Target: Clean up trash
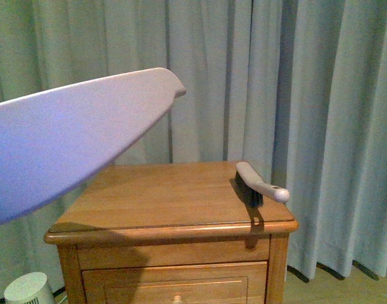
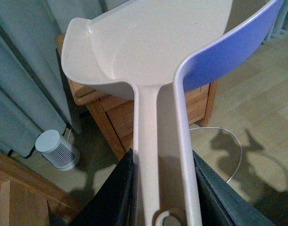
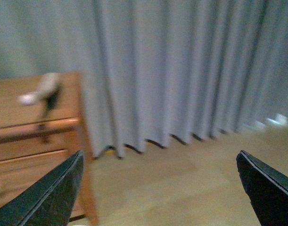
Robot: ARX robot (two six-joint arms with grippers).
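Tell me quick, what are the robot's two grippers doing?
Left gripper: closed on the handle of the pale pink plastic scoop-shaped dustpan.
Right gripper: open, holding nothing.

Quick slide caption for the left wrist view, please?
Pale pink dustpan gripped by its handle in the left hand, wooden cabinet beyond.

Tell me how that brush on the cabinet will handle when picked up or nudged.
The brush probably lifts stiff and light: its handle looks like moulded plastic. Standing on narrow black bristles, it may tip if nudged. It sits near the cabinet edge, so a push could drop it.
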